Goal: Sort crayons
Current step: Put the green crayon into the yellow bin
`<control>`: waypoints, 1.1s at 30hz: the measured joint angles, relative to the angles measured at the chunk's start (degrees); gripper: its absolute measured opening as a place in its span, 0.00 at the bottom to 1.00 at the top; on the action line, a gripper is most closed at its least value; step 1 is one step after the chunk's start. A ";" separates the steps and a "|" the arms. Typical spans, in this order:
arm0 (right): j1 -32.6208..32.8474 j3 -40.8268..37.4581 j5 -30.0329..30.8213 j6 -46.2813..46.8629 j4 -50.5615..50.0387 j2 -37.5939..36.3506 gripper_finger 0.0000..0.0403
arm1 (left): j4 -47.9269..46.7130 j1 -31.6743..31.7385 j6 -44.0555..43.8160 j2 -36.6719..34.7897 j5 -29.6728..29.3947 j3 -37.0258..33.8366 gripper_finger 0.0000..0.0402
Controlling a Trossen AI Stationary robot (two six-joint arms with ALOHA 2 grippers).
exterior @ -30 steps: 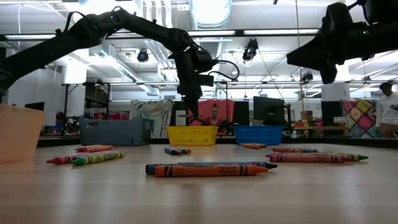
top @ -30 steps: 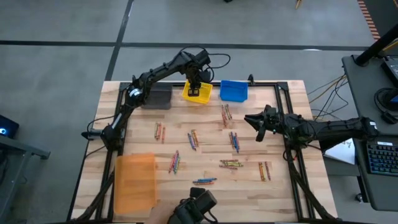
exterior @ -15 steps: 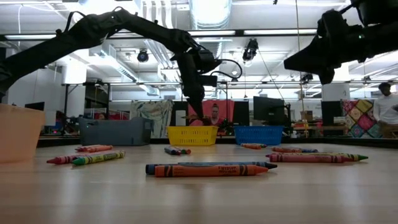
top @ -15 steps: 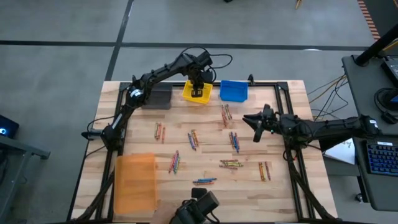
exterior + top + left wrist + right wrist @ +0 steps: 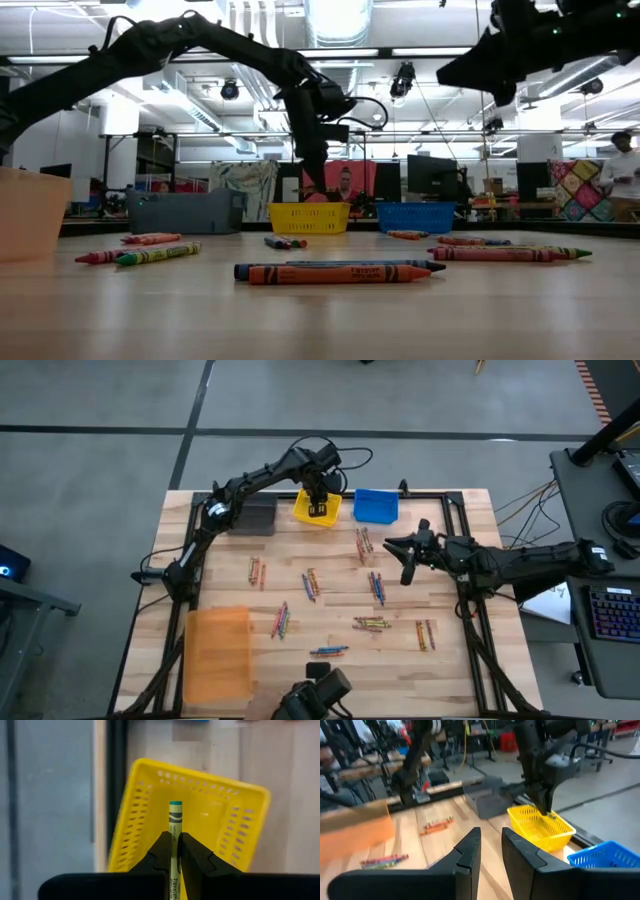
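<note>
My left gripper (image 5: 318,501) hovers over the yellow bin (image 5: 316,510) at the table's far edge, shut on a yellow-green crayon (image 5: 175,818). It also shows in the low view (image 5: 318,183) above the bin (image 5: 310,216). My right gripper (image 5: 398,560) is open and empty, in the air over the table's right half, near a group of crayons (image 5: 376,587). Several small groups of crayons (image 5: 311,584) lie flat on the wooden table. My left gripper pinches the crayon's shaft (image 5: 174,838) between its two fingers. The fingers point down and lie along the crayon. The crayon's free end (image 5: 175,805) sticks out past the fingertips, upright and lifted clear above the inside of the yellow bin (image 5: 225,835).
A blue bin (image 5: 376,505) stands right of the yellow one, a grey bin (image 5: 256,516) left of it, and an orange bin (image 5: 218,652) at the near left. More crayons lie at the near side (image 5: 328,651) and near right (image 5: 426,634). A black frame edges the table.
My right gripper has gone toward the table's left edge and risen a little, staying open. My left gripper has kept its place over the yellow bin with the crayon.
</note>
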 joint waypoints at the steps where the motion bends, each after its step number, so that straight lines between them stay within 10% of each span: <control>1: 0.00 0.69 0.00 0.50 -0.92 1.08 0.17 | 0.50 0.00 -0.01 -0.40 0.10 -0.79 0.00; 15: 0.00 5.37 0.04 1.38 -1.94 9.72 0.17 | 14.01 0.11 3.81 -6.70 -4.38 -16.51 0.00; 33: -0.01 5.84 0.07 1.38 -2.01 10.39 0.17 | 16.47 0.09 5.28 -5.55 -2.90 -17.17 0.00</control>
